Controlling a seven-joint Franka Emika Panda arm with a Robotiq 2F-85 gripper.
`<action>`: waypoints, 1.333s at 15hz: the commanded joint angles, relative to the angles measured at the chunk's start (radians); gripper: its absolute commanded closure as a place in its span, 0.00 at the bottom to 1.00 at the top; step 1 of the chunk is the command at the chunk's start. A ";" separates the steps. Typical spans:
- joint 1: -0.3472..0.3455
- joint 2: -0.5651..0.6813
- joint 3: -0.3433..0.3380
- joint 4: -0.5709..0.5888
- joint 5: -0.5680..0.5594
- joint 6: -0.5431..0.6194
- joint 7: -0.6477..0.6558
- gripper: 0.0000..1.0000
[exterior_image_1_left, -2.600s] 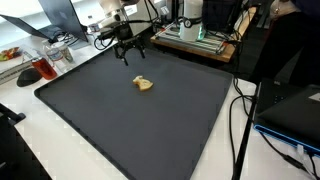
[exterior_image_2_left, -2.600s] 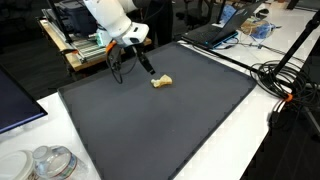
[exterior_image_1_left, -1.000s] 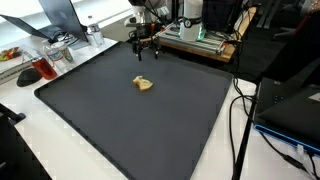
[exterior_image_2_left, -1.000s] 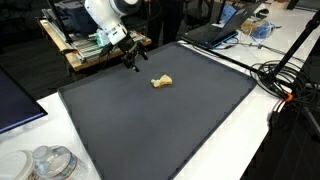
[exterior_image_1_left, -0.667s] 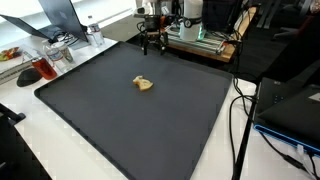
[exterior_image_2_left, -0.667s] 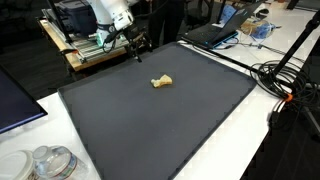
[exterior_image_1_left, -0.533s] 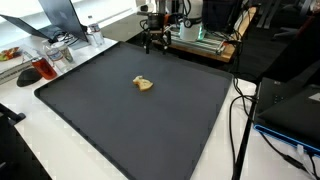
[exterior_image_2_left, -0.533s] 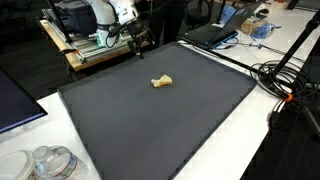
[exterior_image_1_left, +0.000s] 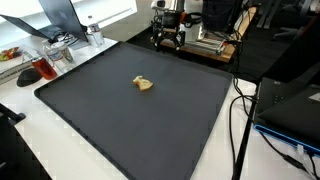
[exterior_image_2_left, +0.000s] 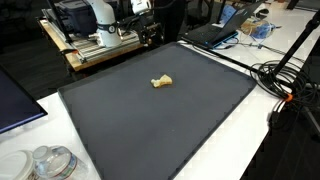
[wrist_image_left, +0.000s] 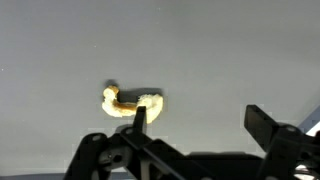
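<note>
A small yellowish curved piece of food (exterior_image_1_left: 144, 84) (exterior_image_2_left: 161, 82) lies on the dark mat (exterior_image_1_left: 120, 120) (exterior_image_2_left: 150, 120), alone near the far half. In the wrist view the yellowish piece (wrist_image_left: 128, 101) sits left of centre on the grey surface. My gripper (exterior_image_1_left: 169, 38) (exterior_image_2_left: 150, 36) hangs high over the mat's far edge, well away from the piece. Its jaws stand wide apart with nothing between them; the gripper (wrist_image_left: 200, 122) shows two dark fingers (wrist_image_left: 268, 125) at the bottom of the wrist view.
A wooden shelf with equipment (exterior_image_1_left: 205, 40) (exterior_image_2_left: 90, 45) stands behind the mat. Laptops (exterior_image_2_left: 215, 30), cables (exterior_image_2_left: 285, 80) and a monitor (exterior_image_1_left: 290, 110) line the sides. Plastic containers (exterior_image_2_left: 45, 162) and a red-filled cup (exterior_image_1_left: 30, 72) sit on the white table.
The arm has lifted and drawn back from near the yellowish piece toward the mat's far edge and the shelf. The piece has not moved. The jaws stayed wide.
</note>
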 joint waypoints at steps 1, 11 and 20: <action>0.013 0.049 0.011 0.002 -0.070 0.054 0.050 0.00; -0.005 0.091 -0.020 0.002 -0.194 0.034 0.012 0.00; -0.005 0.085 -0.021 0.003 -0.206 0.032 0.006 0.00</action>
